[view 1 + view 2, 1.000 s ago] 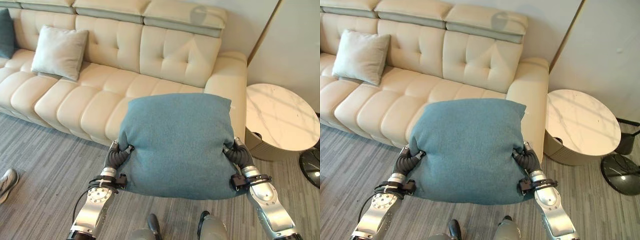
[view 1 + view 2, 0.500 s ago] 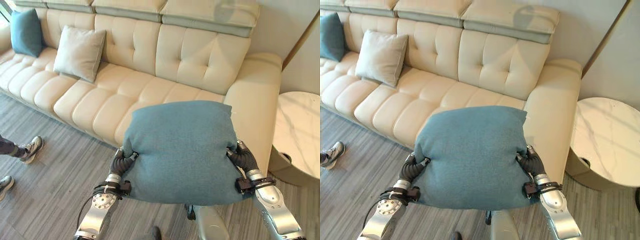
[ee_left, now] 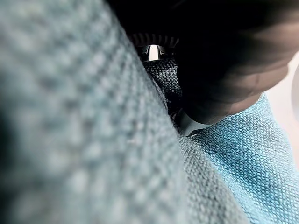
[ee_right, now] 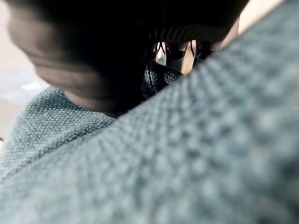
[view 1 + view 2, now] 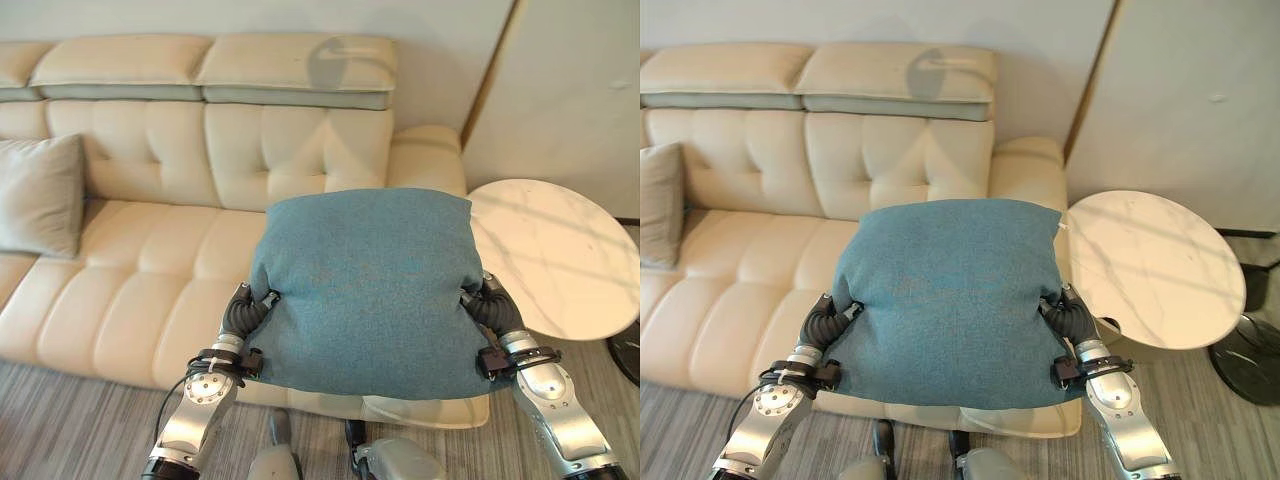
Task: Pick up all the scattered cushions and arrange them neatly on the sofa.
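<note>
Camera view shifted rightward along sofa (image 5: 150,260); teal cushion (image 5: 365,285) unchanged, held above seat between left hand (image 5: 243,312) and right hand (image 5: 488,308). Fingers pressed into fabric; grip holds. Grey cushion (image 5: 38,195) against backrest.

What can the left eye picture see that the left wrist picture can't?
The left eye view takes in the room: the cream sofa, a grey cushion leaning on its back, the round marble side table, and the blue cushion carried between the left hand and the right hand, one at each side edge. The left wrist view gives the close look instead: the weave of the cloth and the hand's dark cover pressed into it. Both show the blue cushion and the left hand against it. The fingers press into the cushion.
</note>
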Robot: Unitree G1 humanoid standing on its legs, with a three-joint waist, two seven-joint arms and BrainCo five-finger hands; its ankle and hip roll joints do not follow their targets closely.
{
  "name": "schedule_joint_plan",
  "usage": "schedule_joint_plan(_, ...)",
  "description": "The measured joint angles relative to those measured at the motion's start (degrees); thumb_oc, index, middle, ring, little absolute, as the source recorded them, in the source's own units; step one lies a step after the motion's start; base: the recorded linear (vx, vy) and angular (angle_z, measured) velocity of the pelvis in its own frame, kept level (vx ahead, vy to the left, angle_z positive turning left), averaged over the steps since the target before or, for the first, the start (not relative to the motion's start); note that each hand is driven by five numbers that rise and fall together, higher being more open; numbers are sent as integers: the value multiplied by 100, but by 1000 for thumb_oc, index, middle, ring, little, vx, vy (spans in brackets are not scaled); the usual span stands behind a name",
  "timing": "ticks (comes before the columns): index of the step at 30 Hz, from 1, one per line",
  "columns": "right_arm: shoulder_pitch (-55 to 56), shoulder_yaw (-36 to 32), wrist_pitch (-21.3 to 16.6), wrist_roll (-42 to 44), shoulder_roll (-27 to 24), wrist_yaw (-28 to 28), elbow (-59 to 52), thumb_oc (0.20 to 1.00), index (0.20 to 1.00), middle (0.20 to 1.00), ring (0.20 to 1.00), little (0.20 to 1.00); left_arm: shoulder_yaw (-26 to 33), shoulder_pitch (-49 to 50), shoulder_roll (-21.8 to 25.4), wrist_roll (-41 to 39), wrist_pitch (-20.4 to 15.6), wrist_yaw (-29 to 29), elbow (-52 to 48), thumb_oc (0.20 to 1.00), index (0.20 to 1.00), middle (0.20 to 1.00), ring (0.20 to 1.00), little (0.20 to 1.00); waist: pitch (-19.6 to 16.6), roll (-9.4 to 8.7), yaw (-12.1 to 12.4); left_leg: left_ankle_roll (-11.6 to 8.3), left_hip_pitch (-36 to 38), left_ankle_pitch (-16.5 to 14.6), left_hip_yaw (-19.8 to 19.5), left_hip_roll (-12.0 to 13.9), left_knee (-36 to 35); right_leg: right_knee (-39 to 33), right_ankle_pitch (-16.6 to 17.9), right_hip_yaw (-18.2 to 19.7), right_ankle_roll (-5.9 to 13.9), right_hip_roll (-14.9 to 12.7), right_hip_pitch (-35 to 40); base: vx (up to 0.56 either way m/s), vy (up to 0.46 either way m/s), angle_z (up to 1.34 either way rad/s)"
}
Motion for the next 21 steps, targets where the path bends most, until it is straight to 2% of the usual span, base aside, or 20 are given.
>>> schedule_joint_plan(1,12,12,19,-21,32,-4,14,200,200,200,200,200,-3,5,-2,-3,8,-2,25,200,200,200,200,200,-15,-37,-36,39,112,9,14,-55,31,23,8,222,-3,69,32,288,392,-126)
schedule_joint_plan(2,-34,14,38,-121,34,28,34,200,200,200,200,200,19,114,-8,-2,9,-3,26,200,200,200,200,200,-55,20,82,116,426,83,37,-38,-163,15,4,411,7,81,85,149,217,-129)
schedule_joint_plan(3,-50,9,41,-181,15,32,35,200,200,200,200,200,20,132,1,-2,9,-16,26,200,200,200,200,200,-92,91,43,146,494,105,139,-56,-336,-5,0,550,11,99,98,107,233,-111)
schedule_joint_plan(4,-68,12,53,-227,-12,26,39,200,200,200,200,200,15,135,-12,-2,9,-22,24,200,200,200,200,200,-105,156,11,238,603,256,264,-48,-549,-1,-18,564,28,112,84,39,292,-49)
schedule_joint_plan(5,-69,26,62,-243,-103,26,55,200,200,200,200,200,16,75,-66,-2,1,-22,-39,200,200,200,200,200,-107,305,-55,359,713,548,357,-7,-772,2,-36,633,72,165,48,25,359,-42)
schedule_joint_plan(6,-123,28,108,-288,-14,20,120,200,200,200,200,200,26,44,-39,-2,-6,-18,-3,200,200,200,200,200,-118,234,-12,463,810,608,515,-73,-932,93,-72,743,168,93,-42,-12,245,-66)
schedule_joint_plan(7,-308,106,119,-345,60,18,124,200,200,200,200,200,62,-7,69,-2,-3,22,-1,200,200,200,200,200,-132,208,65,571,845,700,798,-196,-1165,274,-212,937,393,-14,-351,-33,162,-72)
schedule_joint_plan(8,-412,142,120,-346,72,15,129,200,200,200,200,200,75,-31,104,-2,0,65,-1,200,200,200,200,200,-124,231,80,591,836,775,888,-223,-1248,343,-288,963,403,-90,-438,-94,185,-84)
schedule_joint_plan(9,-531,263,126,-345,114,-1,149,200,200,200,200,200,130,-54,165,-2,1,135,-2,200,200,200,200,200,-118,219,134,678,826,805,1064,-389,-1290,287,-197,703,576,-383,-573,-124,228,-81)
schedule_joint_plan(10,-741,437,127,-344,202,-32,226,200,200,200,200,200,223,-55,236,-3,0,220,-2,200,200,200,200,200,-115,213,253,755,789,797,1354,-459,-1290,337,-177,600,644,-557,-773,-138,162,-95)
schedule_joint_plan(11,-887,516,125,-342,237,-35,276,200,200,200,200,200,311,-75,252,-4,-1,266,7,200,200,200,200,200,-103,212,333,778,740,784,1481,-502,-1289,331,-205,467,707,-689,-852,-71,94,-78)
schedule_joint_plan(13,-981,614,125,-341,332,-45,324,200,200,200,200,200,391,-162,326,-4,-2,338,34,200,200,200,200,200,-88,209,448,807,662,795,1529,-558,-1289,160,-127,203,845,-873,-868,-32,43,-30)
schedule_joint_plan(14,-1104,704,125,-340,399,-123,353,200,200,200,200,200,431,-286,404,-4,-4,416,74,200,200,200,200,200,-48,194,504,819,584,795,1580,-587,-1290,16,-18,-263,940,-1079,-932,-59,27,-6)
schedule_joint_plan(15,-1171,743,124,-339,441,-138,388,200,200,200,200,200,490,-299,438,-4,-6,465,76,200,200,200,200,200,-36,168,607,805,535,780,1564,-618,-1292,-114,152,-365,1016,-1132,-907,-115,39,5)
schedule_joint_plan(16,-1289,826,116,-341,495,-195,487,200,200,200,200,200,497,-330,465,-5,-20,534,78,200,200,200,200,200,-26,162,691,794,452,780,1536,-634,-1292,-267,344,-475,984,-1165,-896,-140,35,10)
schedule_joint_plan(18,-1582,918,112,-356,491,-325,672,200,200,200,200,200,487,-429,447,-5,-44,681,99,200,200,200,200,200,21,188,779,765,287,818,1501,-635,-1282,-364,476,-521,921,-1156,-982,-94,11,16)
schedule_joint_plan(21,-2440,939,116,-516,444,-558,1048,200,200,200,200,200,457,-986,446,-11,-80,946,359,200,200,200,200,200,306,284,905,651,-98,934,1429,-620,-1285,-481,703,-599,866,-1137,-1276,-89,-8,15)
